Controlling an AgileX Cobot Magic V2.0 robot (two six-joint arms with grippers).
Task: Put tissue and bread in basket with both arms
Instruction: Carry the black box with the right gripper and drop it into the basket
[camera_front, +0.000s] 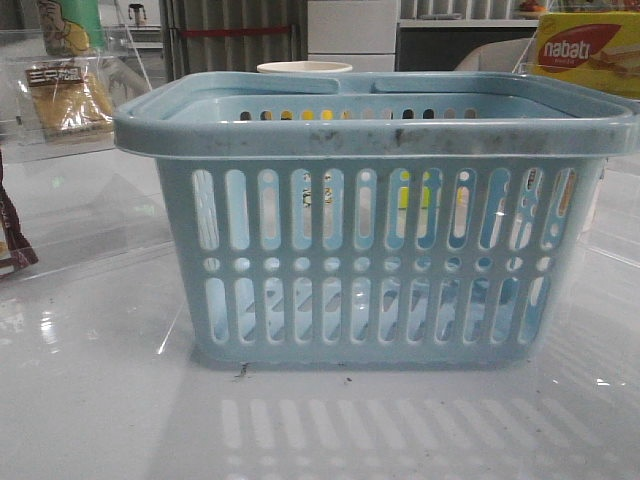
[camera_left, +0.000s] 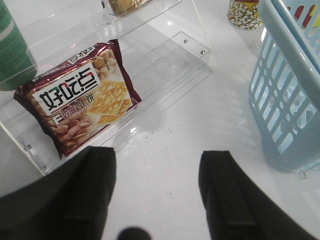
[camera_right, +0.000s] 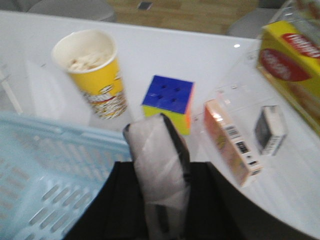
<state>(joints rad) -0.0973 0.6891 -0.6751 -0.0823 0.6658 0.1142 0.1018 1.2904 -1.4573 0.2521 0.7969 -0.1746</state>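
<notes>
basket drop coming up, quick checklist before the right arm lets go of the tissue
1. Right gripper shut on the tissue: ok.
2. Tissue over the basket opening: not ok, it sits near the rim.
3. Basket upright on the table: ok.
4. Left gripper open and holding nothing: ok.
5. Bread untouched on its clear shelf: ok.
6. Basket floor free: ok.
</notes>
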